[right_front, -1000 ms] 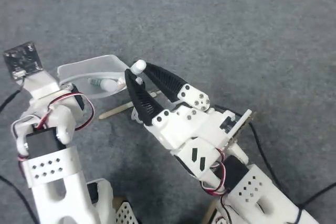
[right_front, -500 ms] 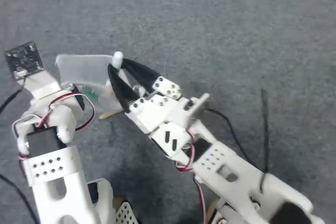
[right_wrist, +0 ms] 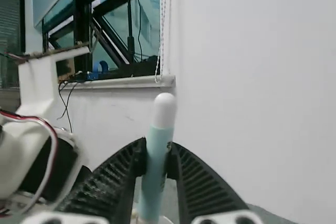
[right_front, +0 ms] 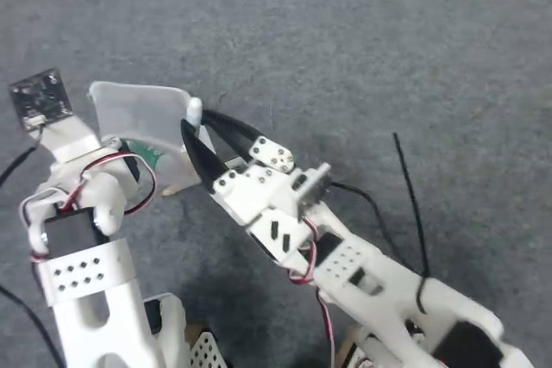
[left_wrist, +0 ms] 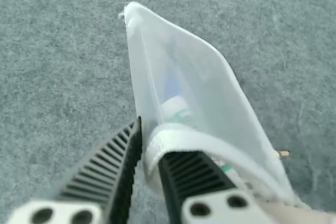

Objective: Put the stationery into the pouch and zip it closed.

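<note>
Start at the near edge of the desk (right_front: 405, 49), where both arm bases stand side by side, the left arm (right_front: 82, 247) on the left of the high view and the right arm (right_front: 345, 265) beside it. Follow the left arm forward to the left tool (left_wrist: 149, 141): its black ribbed fingers (left_wrist: 118, 156) are closed almost together and pinch the white band at the rim of the pouch (left_wrist: 199, 87). This holds the translucent pouch off the grey desk surface, with its body extending away from the tool. One stationery item (left_wrist: 173, 106) already lies inside the pouch, white with blue and green markings. Note the wooden stick (right_front: 175, 188) lying on the desk just below the pouch, partly covered by the right arm. Next check the right tool (right_wrist: 156, 153): its fingers are closed on a pen (right_wrist: 159, 135) with a pale blue barrel and a white cap, and the cap stands clear beyond the fingertips. In the high view, the right tool (right_front: 197, 123) sits at the right side of the pouch (right_front: 138, 109), with the pen cap (right_front: 195, 110) against the pouch's edge. You cannot tell whether the pen tip has entered the opening. Beyond the pouch, the grey desk surface runs to a pale wall.
</note>
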`<state>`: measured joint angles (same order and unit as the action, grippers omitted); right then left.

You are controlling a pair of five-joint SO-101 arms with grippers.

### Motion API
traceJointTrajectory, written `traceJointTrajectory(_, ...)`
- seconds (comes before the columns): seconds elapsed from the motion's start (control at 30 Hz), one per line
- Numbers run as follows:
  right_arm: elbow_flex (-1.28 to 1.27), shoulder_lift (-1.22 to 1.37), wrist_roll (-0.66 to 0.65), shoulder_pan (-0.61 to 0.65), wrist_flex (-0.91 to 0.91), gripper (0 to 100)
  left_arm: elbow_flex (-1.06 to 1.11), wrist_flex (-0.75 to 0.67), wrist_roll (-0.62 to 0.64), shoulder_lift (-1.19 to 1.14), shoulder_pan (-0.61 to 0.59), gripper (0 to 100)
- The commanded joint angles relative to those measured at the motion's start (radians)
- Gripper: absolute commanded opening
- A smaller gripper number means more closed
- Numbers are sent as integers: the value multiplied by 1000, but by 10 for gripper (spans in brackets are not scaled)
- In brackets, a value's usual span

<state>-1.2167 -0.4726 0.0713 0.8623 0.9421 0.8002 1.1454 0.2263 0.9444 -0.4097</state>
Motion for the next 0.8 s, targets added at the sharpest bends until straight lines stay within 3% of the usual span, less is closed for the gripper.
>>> traceJointTrajectory(0.0, -38, -148, -21, 4, 4, 6, -21, -37, 12, 8, 6, 12)
traceJointTrajectory(0.37, -69, -222, -20, -42, 15, 6, -82, 31, -8, 9, 169, 12)
traceJointTrajectory(0.6, -97, -213, -20, -93, 174, 6, -117, 81, -69, 9, 264, 12)
traceJointTrajectory(0.77, -104, -209, -14, -88, 105, 6, -159, 112, -83, 9, 276, 11)
